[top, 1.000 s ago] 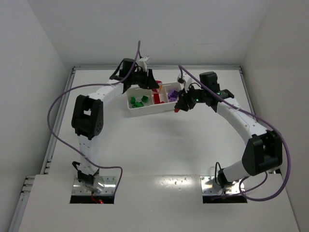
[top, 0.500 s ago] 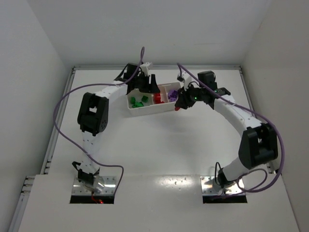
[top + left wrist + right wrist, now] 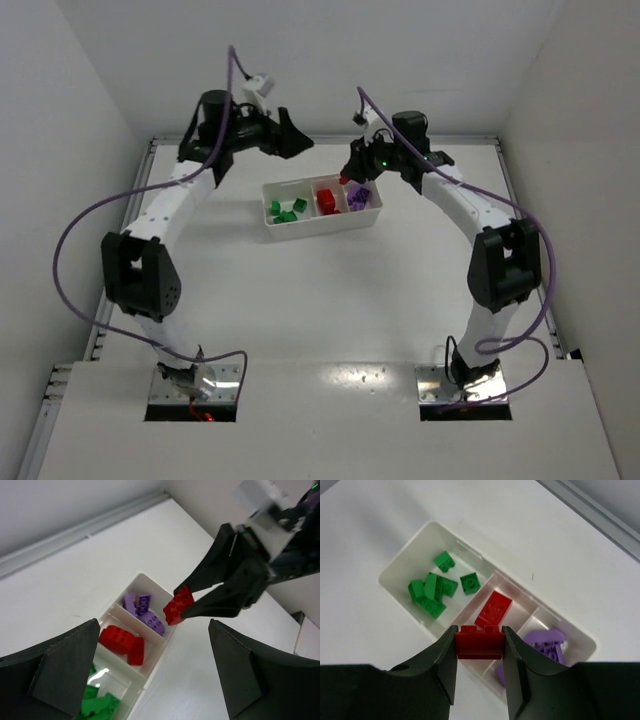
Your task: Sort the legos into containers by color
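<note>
The white tray (image 3: 322, 225) lies crosswise on the table (image 3: 320, 300), with bare tabletop showing along all four of its sides. The widest strip is on its near side, toward the arm bases. Beyond the tray's far rim there is a narrower strip, ending at the rail (image 3: 80, 532) under the back wall.

The right gripper (image 3: 480, 635) is clamped on a red brick (image 3: 480, 644), which hangs above the tray near the wall between the middle and purple-end compartments. Which of the two it hangs over cannot be told. The left gripper (image 3: 296, 138) hangs high beyond the tray's far rim, on the green-end side. Its jaws are spread wide with nothing between them.

Inside the tray, green bricks (image 3: 432, 592) fill one end compartment, red bricks (image 3: 492, 609) lie in the middle one, and purple bricks (image 3: 547, 642) lie in the other end.

In the right wrist view, that gripper's own fingers (image 3: 445, 670) cover the tray's nearest wall and part of the purple compartment. In the left wrist view, the green compartment is cut off by the lower frame edge and by one dark finger. The purple pieces overlap, so their number is hard to make out.
</note>
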`<state>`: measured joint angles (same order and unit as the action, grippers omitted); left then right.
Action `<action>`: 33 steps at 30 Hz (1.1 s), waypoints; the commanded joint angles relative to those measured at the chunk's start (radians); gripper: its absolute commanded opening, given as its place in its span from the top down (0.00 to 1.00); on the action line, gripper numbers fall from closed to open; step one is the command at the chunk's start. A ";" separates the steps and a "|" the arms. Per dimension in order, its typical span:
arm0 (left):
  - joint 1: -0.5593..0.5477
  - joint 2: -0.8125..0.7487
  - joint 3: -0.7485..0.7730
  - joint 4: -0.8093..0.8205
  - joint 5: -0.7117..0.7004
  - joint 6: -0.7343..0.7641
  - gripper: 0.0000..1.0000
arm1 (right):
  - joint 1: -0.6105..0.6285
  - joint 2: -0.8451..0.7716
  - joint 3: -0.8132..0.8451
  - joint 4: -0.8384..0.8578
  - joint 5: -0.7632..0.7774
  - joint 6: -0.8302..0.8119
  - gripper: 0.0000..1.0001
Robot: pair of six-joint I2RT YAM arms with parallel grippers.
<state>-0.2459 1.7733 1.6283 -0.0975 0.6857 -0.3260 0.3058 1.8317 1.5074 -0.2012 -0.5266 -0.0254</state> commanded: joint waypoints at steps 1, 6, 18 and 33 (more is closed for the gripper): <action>0.128 -0.086 -0.099 0.015 0.018 -0.011 0.01 | 0.027 0.102 0.091 0.043 0.007 0.041 1.00; 0.261 -0.140 -0.237 0.015 0.058 -0.012 0.00 | 0.067 0.198 0.122 0.043 0.020 0.015 0.99; 0.339 -0.176 -0.318 0.005 0.075 0.025 0.00 | 0.096 0.267 0.102 0.095 0.060 -0.004 0.76; 0.349 -0.195 -0.347 -0.004 0.020 0.044 0.00 | 0.105 0.106 0.073 0.079 0.044 -0.013 0.33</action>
<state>0.0917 1.6333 1.2911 -0.1204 0.7097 -0.3061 0.4038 2.0827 1.5768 -0.1596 -0.4492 -0.0483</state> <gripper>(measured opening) 1.000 0.669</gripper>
